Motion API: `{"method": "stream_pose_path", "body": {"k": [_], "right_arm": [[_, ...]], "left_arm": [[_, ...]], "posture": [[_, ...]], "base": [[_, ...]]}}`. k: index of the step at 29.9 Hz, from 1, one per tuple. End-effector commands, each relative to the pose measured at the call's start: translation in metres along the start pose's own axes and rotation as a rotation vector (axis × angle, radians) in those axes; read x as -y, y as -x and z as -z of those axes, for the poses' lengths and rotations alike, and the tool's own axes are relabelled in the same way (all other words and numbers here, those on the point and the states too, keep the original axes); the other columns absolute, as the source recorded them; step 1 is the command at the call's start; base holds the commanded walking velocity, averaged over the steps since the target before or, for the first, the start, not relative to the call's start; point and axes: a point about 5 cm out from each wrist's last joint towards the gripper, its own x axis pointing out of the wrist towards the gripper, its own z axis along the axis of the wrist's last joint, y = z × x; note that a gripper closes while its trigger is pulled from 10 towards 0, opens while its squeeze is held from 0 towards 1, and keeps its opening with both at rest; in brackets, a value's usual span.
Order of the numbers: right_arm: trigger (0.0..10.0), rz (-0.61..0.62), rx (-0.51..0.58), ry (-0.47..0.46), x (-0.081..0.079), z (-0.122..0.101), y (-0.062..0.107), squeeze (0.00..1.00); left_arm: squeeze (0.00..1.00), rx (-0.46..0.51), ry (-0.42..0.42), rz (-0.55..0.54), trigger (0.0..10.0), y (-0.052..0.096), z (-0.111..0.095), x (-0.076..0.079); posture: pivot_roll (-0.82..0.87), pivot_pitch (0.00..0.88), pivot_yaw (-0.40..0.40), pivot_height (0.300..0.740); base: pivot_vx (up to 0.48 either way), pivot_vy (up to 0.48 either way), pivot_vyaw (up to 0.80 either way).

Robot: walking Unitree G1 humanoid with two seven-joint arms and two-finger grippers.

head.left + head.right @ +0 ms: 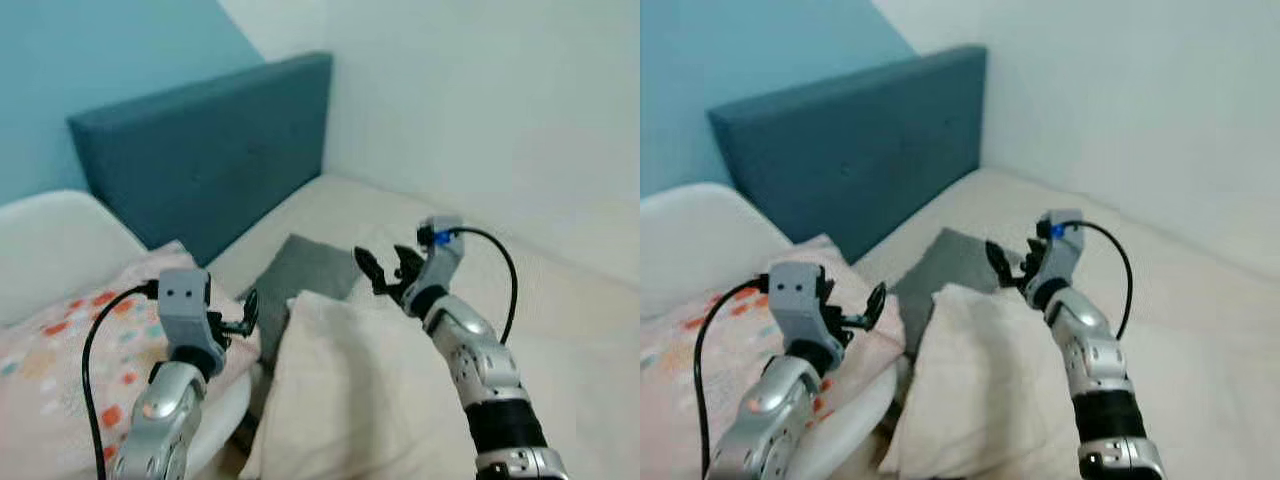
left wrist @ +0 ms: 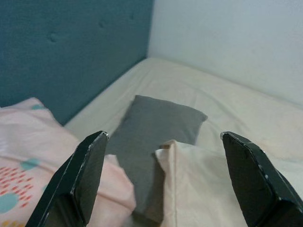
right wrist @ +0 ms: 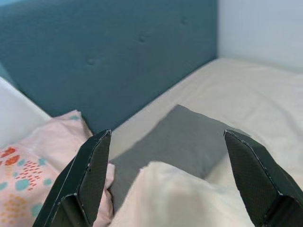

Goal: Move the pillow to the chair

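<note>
On the bed, a cream pillow sat right between my arms, a grey pillow behind it by the blue headboard. The patterned pillow lay on the white chair. Both my left gripper and right gripper hung spread apart, holding nothing

Soft, even indoor light, no glare.
All views slightly soft; faint shadow beside the grey pillow.
</note>
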Motion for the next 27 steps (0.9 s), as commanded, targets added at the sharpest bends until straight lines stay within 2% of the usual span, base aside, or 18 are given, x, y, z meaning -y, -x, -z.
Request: {"method": "stream_pose_path", "body": {"k": [1,20,27], "right_arm": [[10.0,0.01,-0.007,0.003,0.002,0.0018,0.0013,0.0],[10.0,0.004,-0.011,0.002,0.0005,0.0009,-0.0005,0.0],[10.0,-0.002,-0.012,0.007,-0.0004,0.0004,-0.0008,0.0]], "left_arm": [[0.0,-0.018,0.003,0.006,10.0,-0.0002,0.0046,0.0001],[0.0,-0.008,-0.015,0.014,10.0,-0.0015,0.0034,0.0007],[0.0,-0.043,-0.053,-0.02,10.0,-0.0012,0.0062,-0.0024]], "posture": [[0.07,0.0,-0.054,0.74],[0.07,0.0,-0.056,0.74],[0.07,0.0,-0.056,0.74]], "base": [[0.0,0.0,-0.74],[0.0,0.0,-0.74],[0.0,0.0,-0.73]]}}
